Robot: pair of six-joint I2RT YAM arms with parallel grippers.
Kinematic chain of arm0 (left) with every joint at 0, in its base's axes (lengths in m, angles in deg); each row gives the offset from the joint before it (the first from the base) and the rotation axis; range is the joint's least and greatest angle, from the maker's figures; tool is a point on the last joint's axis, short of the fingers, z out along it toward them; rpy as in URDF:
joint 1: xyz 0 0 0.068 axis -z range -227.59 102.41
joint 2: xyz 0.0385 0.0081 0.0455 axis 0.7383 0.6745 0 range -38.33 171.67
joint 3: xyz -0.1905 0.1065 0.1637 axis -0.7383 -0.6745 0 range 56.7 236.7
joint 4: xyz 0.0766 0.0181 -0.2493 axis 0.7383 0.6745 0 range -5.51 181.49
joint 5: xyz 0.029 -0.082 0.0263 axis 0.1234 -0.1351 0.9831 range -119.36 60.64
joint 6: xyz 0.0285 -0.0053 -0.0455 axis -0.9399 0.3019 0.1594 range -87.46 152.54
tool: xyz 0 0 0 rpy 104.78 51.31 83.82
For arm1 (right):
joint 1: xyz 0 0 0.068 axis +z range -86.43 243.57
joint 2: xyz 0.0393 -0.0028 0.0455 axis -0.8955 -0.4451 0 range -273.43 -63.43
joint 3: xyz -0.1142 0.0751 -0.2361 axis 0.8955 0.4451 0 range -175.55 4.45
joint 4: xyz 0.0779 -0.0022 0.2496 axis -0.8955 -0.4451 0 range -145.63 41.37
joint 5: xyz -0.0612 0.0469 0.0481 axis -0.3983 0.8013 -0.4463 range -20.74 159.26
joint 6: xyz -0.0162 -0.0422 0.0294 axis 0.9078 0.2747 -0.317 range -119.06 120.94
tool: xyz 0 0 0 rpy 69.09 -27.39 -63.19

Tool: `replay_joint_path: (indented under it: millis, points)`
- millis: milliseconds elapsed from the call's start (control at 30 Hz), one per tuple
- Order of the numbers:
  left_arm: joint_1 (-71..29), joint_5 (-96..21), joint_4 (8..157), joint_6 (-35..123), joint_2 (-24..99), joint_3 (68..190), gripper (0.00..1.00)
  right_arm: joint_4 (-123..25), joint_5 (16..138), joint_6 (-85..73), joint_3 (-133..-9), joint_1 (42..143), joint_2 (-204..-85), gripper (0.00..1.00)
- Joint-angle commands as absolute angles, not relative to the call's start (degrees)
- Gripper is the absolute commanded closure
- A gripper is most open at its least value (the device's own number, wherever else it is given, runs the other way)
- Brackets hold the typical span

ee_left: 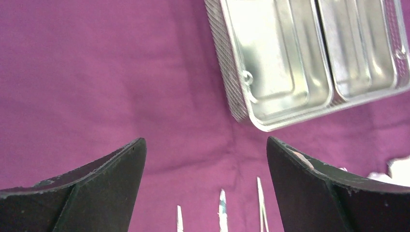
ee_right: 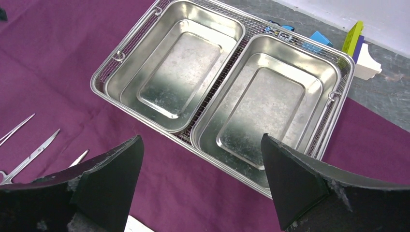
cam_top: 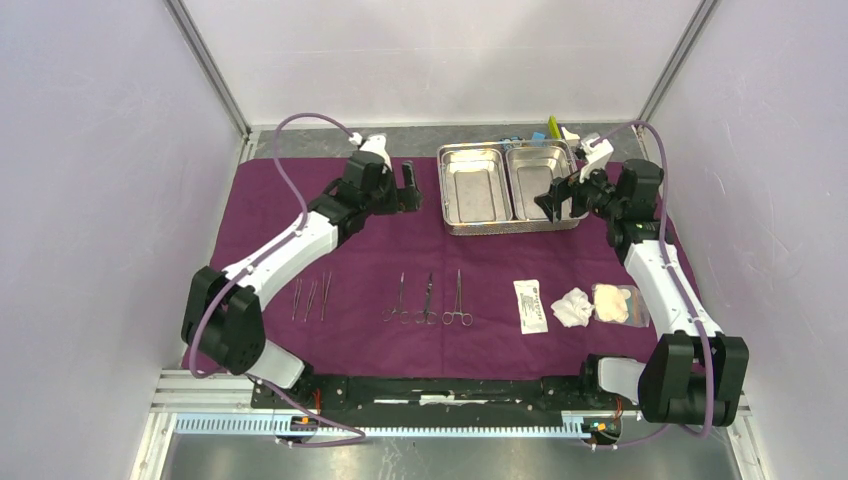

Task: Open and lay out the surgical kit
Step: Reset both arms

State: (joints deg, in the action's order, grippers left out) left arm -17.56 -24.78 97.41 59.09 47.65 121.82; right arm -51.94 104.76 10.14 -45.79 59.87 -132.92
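The left gripper [cam_top: 408, 180] is spread wide and holds nothing. It hovers over the purple cloth [cam_top: 370, 265], just left of the steel tray [cam_top: 510, 229]. The right gripper [cam_top: 556, 200], also wide open and holding nothing, hangs above the tray's right compartment. The tray sits at the cloth's far side. Along the near side, well apart from both grippers, lie the tweezers [cam_top: 310, 298], scissor-handled tools [cam_top: 428, 300], white packet [cam_top: 531, 305] and gauze pads [cam_top: 572, 307].
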Motion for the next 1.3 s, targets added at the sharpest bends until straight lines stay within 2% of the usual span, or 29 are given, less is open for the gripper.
replay_joint_path:
  millis: [0, 400, 700, 867, 1067, 1267]
  points:
    - [-20.74, -18.49, 93.86, 51.43, 43.57, 124.16, 0.00, -47.18, 103.32, 11.40, -47.23, 60.41, -132.82, 0.02]
    - [-28.74, -5.08, 92.80, 41.58, 36.41, 124.35, 0.00, -50.25, 103.58, 12.84, -52.14, 60.40, -133.68, 0.02]
    - [-31.22, -14.65, 94.66, 29.38, 28.25, 119.46, 0.00, -51.77, 103.06, 12.15, -55.54, 60.41, -133.72, 0.02]
    - [-31.94, -19.56, 93.78, 26.87, 23.81, 115.54, 0.00, -53.41, 97.99, 13.80, -55.63, 60.41, -132.02, 0.02]
    - [-33.05, -18.02, 94.55, 28.67, 21.37, 115.54, 0.00, -59.64, 86.73, 13.95, -60.35, 60.41, -131.14, 0.02]
    - [-37.48, -22.50, 96.89, 33.75, 20.06, 117.77, 0.00, -58.06, 89.16, 13.03, -56.52, 60.41, -130.95, 0.02]
